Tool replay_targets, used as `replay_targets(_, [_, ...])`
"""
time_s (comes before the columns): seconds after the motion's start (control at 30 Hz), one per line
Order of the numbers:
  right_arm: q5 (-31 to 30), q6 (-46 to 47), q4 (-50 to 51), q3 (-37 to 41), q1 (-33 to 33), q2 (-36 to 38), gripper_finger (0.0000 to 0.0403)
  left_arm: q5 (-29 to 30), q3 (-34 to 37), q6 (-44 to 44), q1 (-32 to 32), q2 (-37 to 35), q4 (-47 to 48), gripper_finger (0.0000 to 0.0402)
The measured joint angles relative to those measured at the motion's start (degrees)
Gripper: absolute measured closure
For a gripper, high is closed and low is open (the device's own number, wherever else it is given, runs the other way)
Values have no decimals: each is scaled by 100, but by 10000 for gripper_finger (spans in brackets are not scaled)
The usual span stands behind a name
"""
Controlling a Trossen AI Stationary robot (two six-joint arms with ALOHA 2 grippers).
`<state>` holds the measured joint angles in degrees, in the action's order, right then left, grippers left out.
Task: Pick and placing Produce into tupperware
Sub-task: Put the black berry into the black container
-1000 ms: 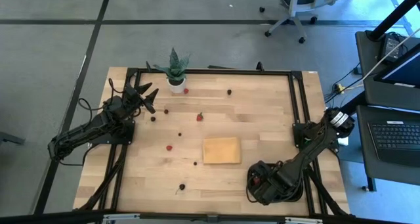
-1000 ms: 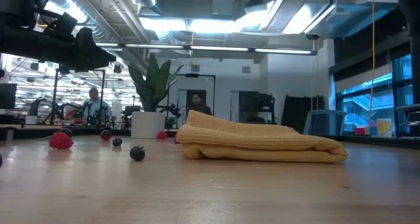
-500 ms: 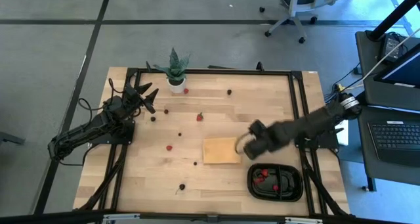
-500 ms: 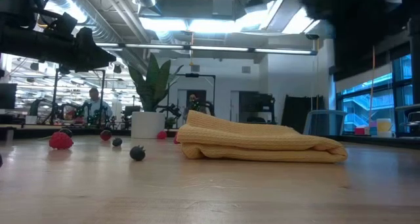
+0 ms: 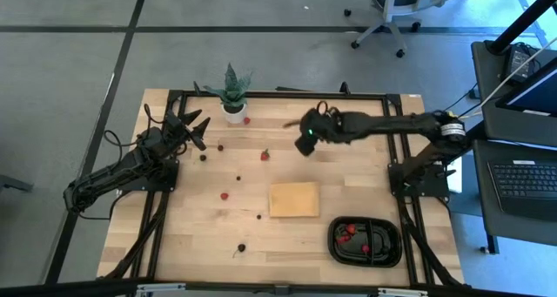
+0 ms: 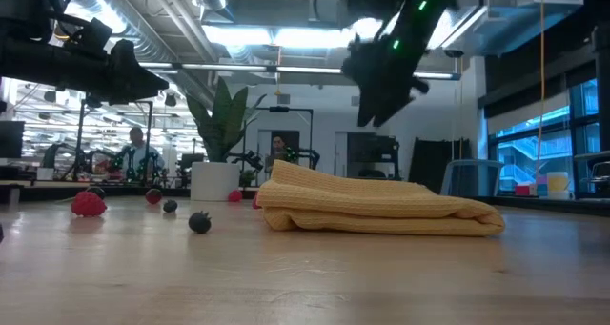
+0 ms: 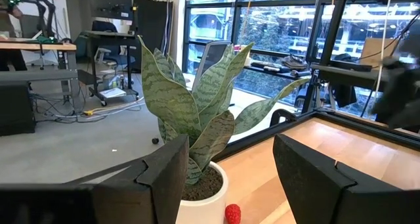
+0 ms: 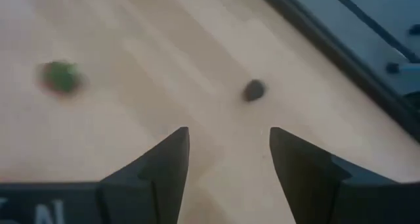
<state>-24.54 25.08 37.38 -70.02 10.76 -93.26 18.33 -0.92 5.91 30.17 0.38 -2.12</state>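
Observation:
Small berries lie scattered on the wooden table: red ones (image 5: 224, 195) (image 5: 247, 120), a red one with a green top (image 5: 265, 155), and dark ones (image 5: 305, 121) (image 5: 219, 146) (image 5: 241, 247). The black tray (image 5: 384, 253) rests at the near right corner with red pieces (image 5: 351, 231) in it. My right gripper (image 5: 305, 142) hangs open above the far middle of the table. Its wrist view shows a dark berry (image 8: 254, 89) just ahead of the open fingers (image 8: 230, 152) and a blurred red-green berry (image 8: 61, 76) off to the side. My left gripper (image 5: 193, 127) waits open near the potted plant (image 5: 232, 97).
A folded tan pad (image 5: 294, 199) lies mid-table, between the berries and the tray. The potted plant (image 7: 190, 119) stands at the far edge with a red berry (image 7: 232, 214) beside its pot. A black frame (image 5: 392, 140) runs round the table. People show in the room behind (image 6: 138, 153).
My right arm has risen from over the tray at the near right corner and swung fast across the tan pad toward the far edge. It now hangs over the far middle of the table. The tray, hidden under the arm before, now shows with red pieces inside.

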Motion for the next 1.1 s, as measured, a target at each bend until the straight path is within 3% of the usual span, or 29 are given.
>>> replay_targets(0.2, [1235, -319, -951, 2, 929, -563, 189, 0, 1, 2, 0, 0, 0, 186])
replay_targets(0.5, [1264, 16, -1390, 2, 1688, -1321, 189, -22, 0, 9, 0, 0, 1, 186])
replay_targets(0.83, [1275, -26, -1466, 2, 1727, -2023, 189, -22, 1, 9, 0, 0, 1, 186])
replay_targets(1.1, [1286, -159, -1833, 4, 1755, -2154, 189, -22, -1, 0, 2, 0, 3, 186])
